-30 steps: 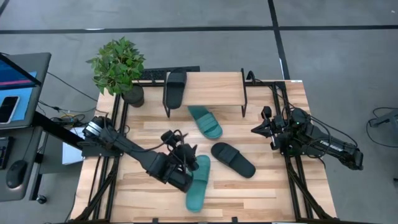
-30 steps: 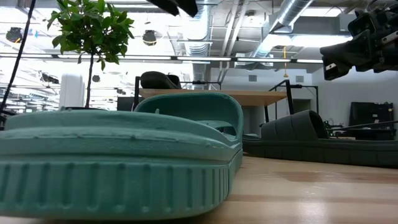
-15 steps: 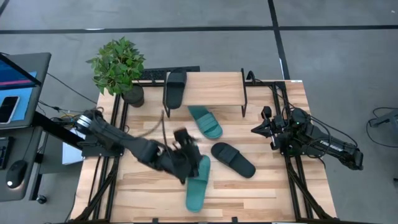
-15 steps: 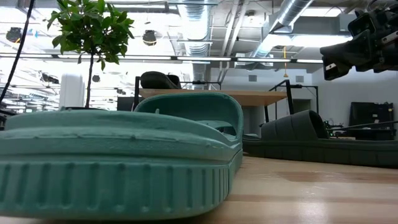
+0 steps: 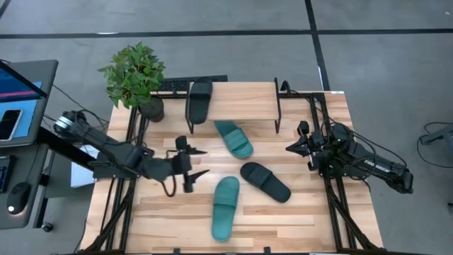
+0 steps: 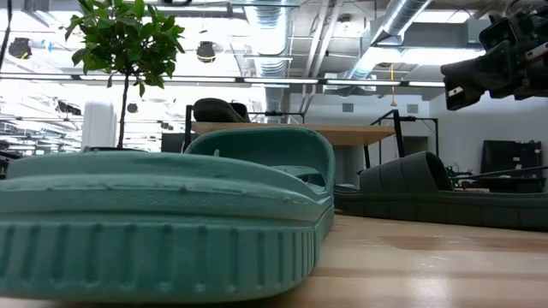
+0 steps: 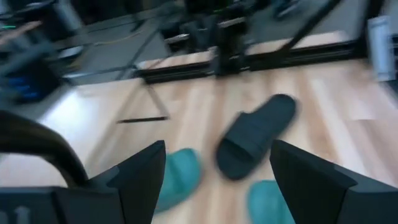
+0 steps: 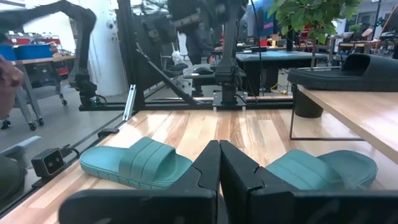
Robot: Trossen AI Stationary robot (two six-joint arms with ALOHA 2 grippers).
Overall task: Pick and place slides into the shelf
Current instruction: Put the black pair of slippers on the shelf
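L claw (image 5: 196, 161) open, 4 slides (image 5: 226, 206) loose.

Overhead view: even, bright light, soft short shadows under slides and plant (image 5: 132, 73). Low view: ceiling lights (image 6: 205, 51) and bright backdrop glare behind; near teal slide (image 6: 163, 214) soft, out of focus. Left wrist view: heavy motion blur throughout. Right wrist view: sharp, daylight-bright; own fingers dark, close, slightly soft.
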